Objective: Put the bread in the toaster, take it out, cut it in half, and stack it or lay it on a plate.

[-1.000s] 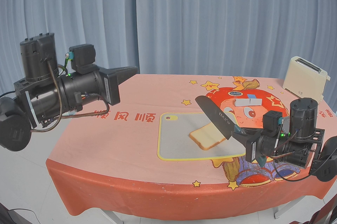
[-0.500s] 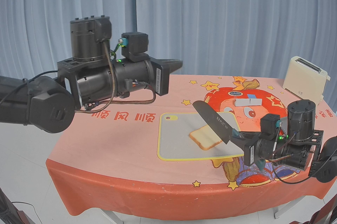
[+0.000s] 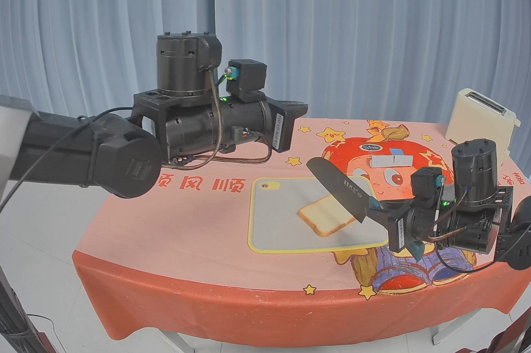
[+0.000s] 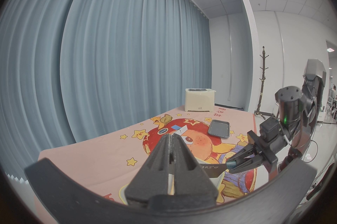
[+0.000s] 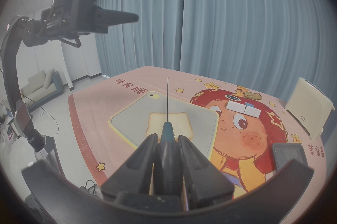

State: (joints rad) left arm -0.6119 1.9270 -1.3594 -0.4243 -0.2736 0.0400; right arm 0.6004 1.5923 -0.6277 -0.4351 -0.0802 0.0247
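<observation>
A slice of bread point(image 3: 326, 216) point(image 5: 170, 125) lies flat on the grey, yellow-rimmed cutting board point(image 3: 276, 227) point(image 5: 133, 119). My right gripper point(image 3: 381, 213) point(image 5: 167, 138) is shut on the handle of a black knife point(image 3: 337, 187) point(image 5: 167, 98). The blade slants up over the bread, above it and not touching. My left gripper point(image 3: 298, 108) point(image 4: 171, 144) is shut and holds nothing, well above the table's far left part and pointing towards the board. The cream toaster point(image 3: 481, 124) point(image 5: 309, 107) point(image 4: 199, 99) stands at the far right corner.
A dark rectangular plate point(image 4: 218, 128) point(image 5: 288, 154) lies on the table near the right arm. Small white and blue pieces point(image 3: 391, 159) sit on the printed orange cloth beyond the board. A blue curtain hangs close behind the table.
My left arm has swung from off the table's left side in over the table, gripper still shut. The right gripper with the knife has hardly shifted.
</observation>
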